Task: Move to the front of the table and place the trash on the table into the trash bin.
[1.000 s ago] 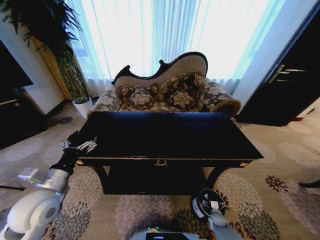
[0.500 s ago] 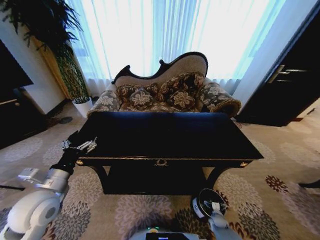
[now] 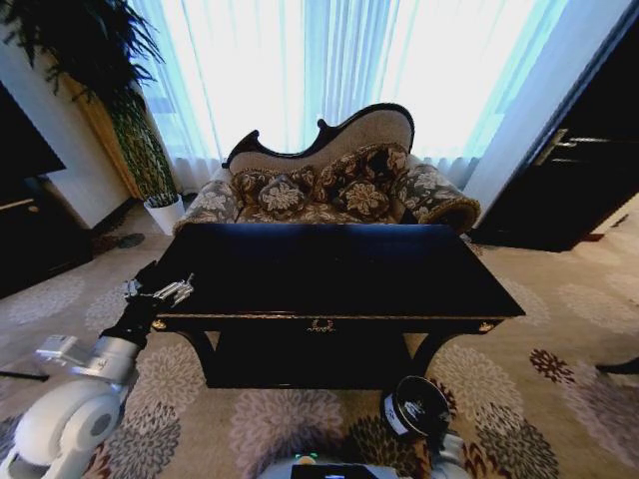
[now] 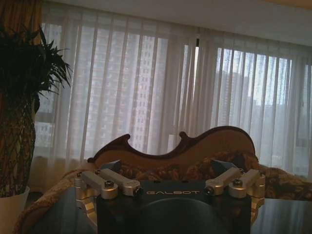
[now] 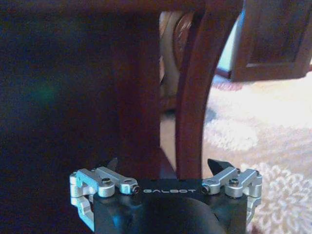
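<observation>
Sunlit curtains and a patterned sofa (image 3: 329, 185) back the dark worktop (image 3: 329, 269). Below its front edge, on the carpet, stands the trash bin (image 3: 414, 407). Left pincer (image 3: 160, 293) hovers by the worktop's left corner, jaws apart; right pincer (image 5: 165, 168), jaws apart, faces a worktop leg.

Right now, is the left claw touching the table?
No. In the head view the left claw overlaps the table's left edge, but it is held well above the top. Its fingers stand open, holding nothing.
</observation>
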